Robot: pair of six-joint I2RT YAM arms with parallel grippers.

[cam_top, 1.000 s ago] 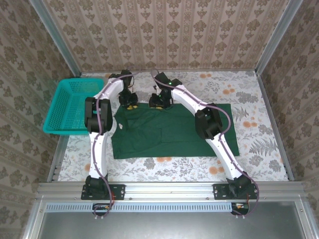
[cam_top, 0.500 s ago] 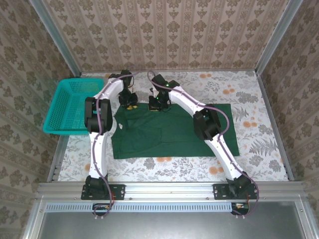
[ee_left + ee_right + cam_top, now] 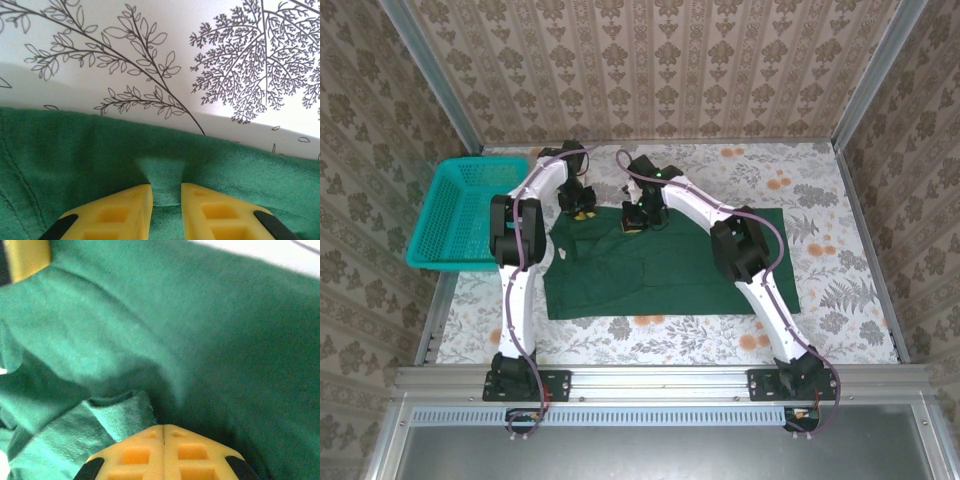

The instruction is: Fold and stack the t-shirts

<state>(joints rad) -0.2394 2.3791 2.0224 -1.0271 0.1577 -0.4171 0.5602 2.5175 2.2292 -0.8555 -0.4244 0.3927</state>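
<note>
A dark green t-shirt (image 3: 665, 265) lies spread on the flower-print table. My left gripper (image 3: 582, 210) is at its far left edge. In the left wrist view its yellow fingers (image 3: 120, 210) are shut on a small raised fold of the t-shirt (image 3: 60, 150) at the cloth's edge, gripper (image 3: 166, 192). My right gripper (image 3: 635, 222) is low over the far part of the shirt, close to the left one. In the right wrist view its fingertips (image 3: 145, 440) are pressed together, gripper (image 3: 164, 429), with a lighter turned-over flap of the t-shirt (image 3: 115, 415) running in under them.
A teal mesh basket (image 3: 460, 215) stands at the table's left edge, beside the left arm. Patterned walls close in the far side and both flanks. Bare tablecloth (image 3: 840, 230) lies to the right of the shirt and along the near edge.
My right gripper has moved a little nearer over the shirt's far edge. The left gripper has stayed in place.
</note>
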